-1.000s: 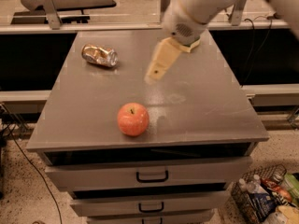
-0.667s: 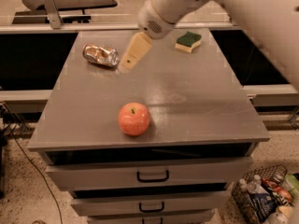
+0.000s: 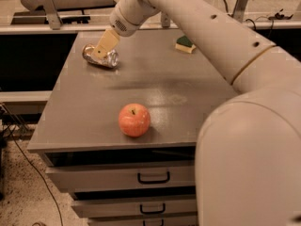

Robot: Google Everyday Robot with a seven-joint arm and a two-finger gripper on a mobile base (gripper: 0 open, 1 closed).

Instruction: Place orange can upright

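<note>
The orange can (image 3: 109,59) lies on its side at the far left of the grey table (image 3: 188,84), shiny and dented, with its silver end toward the right. My gripper (image 3: 100,53) reaches in from the upper right and its tan fingers (image 3: 105,44) hang right over the middle of the can, covering part of it. I cannot tell whether they touch it.
A round orange-red apple (image 3: 134,119) sits near the table's front edge. A green and yellow sponge (image 3: 185,44) lies at the far right. My arm (image 3: 207,27) crosses the right side of the view. Drawers (image 3: 153,177) are below the tabletop.
My gripper has swung left and away across the table, from over the middle to right above the lying can. The can and apple have not moved.
</note>
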